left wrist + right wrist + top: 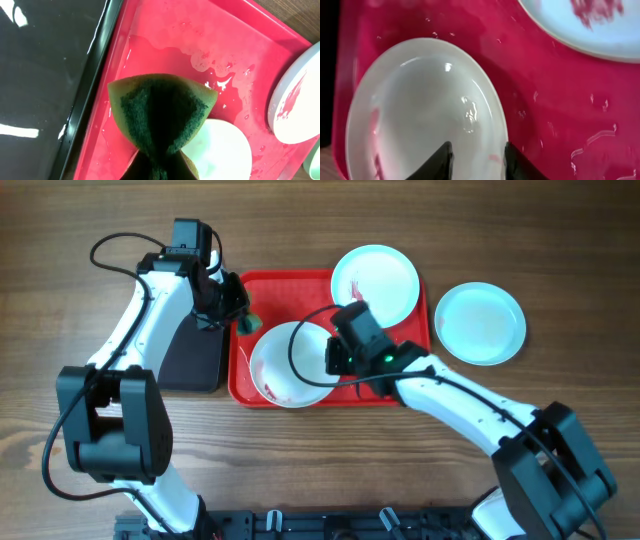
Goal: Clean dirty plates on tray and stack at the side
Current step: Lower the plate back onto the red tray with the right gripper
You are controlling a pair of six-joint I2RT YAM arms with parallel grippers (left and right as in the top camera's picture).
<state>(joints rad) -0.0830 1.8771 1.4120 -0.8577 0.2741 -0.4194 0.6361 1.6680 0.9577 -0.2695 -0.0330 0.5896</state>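
- The red tray point(300, 285), wet, lies on the tabletop point(560, 240), long axis left-right.
- A smeared white plate point(285, 365) lies flat inside.
- A streaked mint plate point(375, 280) overhangs the tray's corner; a clean one point(480, 323) sits beside.
- Left jaws clench a sponge point(160, 110); right jaws are parted astride the white plate's rim.

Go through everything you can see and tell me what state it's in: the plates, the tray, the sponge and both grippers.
white plate: flat in the tray, wet, faint red smears near its rim
streaked mint plate: at the tray's far corner, dirty with red streaks
plain mint plate: on the table beside the tray, no streaks
red tray: wet, with puddles and drops
sponge: pinched and folded
left gripper: shut on the sponge
right gripper: open, straddling the white plate's rim
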